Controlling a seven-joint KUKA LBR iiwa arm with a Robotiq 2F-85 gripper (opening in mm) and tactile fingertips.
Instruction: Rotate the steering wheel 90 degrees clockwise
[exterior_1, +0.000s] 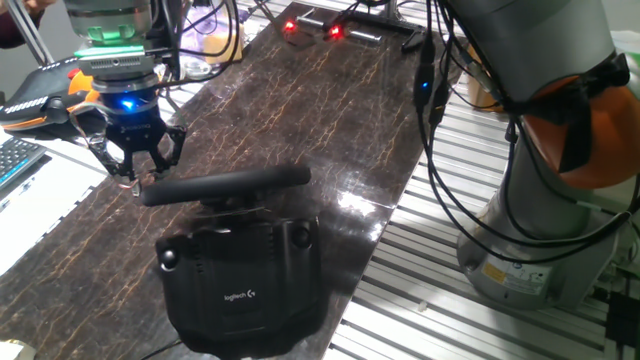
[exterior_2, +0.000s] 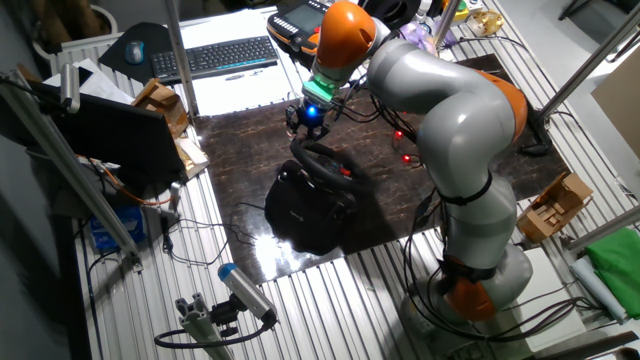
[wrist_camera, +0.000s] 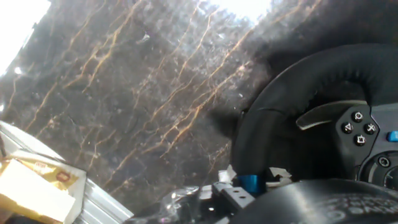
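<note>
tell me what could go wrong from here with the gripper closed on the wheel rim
1. The gripper is closed on the end of the steering wheel rim; a grip here could slip.
2. The base sits loose on the marble table, with no visible clamp, so a turn may drag the whole unit instead.
3. Cables hang beside the arm and could snag.

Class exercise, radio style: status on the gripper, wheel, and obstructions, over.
Gripper closed on the wheel rim's end, gripping. Wheel on its base, held. Nothing blocking.
</note>
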